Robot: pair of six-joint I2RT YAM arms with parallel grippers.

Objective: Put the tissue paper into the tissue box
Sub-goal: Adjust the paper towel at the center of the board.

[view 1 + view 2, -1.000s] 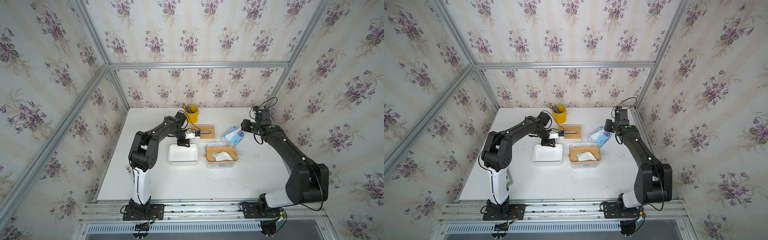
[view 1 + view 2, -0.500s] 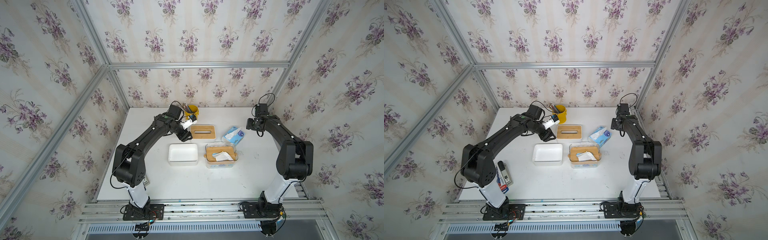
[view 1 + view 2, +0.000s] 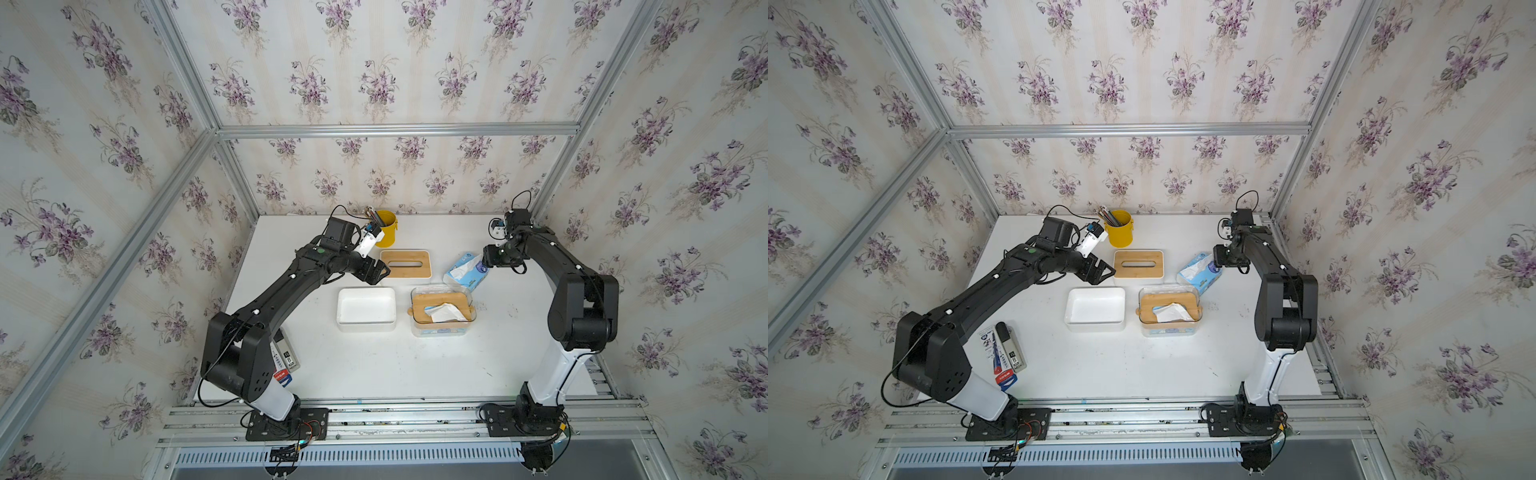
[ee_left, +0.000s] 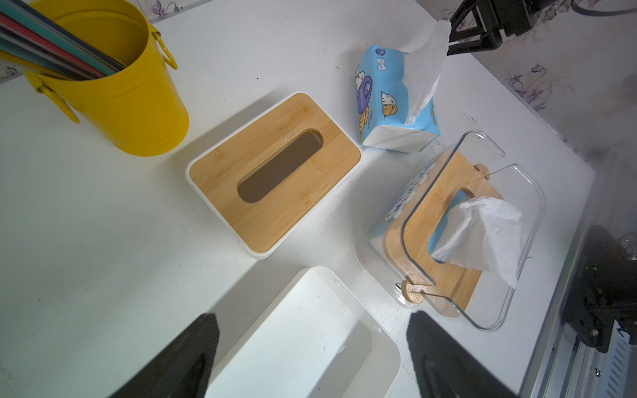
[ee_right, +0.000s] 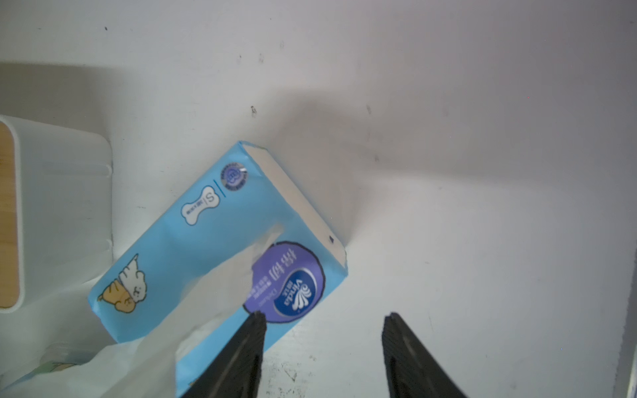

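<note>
Tissue paper pack (image 3: 467, 272): rectangular, glossy blue printed wrap, one crumpled white sheet sticking out. It lies toward the far right corner of the table (image 3: 374, 365).
- Right gripper (image 5: 324, 317): jaws apart, empty, one finger at the pack's edge.
- Left gripper (image 4: 313, 315): jaws wide, empty, above the open white tissue box (image 3: 365, 326).
- Slotted bamboo lid (image 3: 405, 262): just behind the box.

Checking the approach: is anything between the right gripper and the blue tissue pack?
Nothing visible does. The right gripper is open at the edge of the tissue pack; only the pack's own loose tissue sticks up beside it.
</note>
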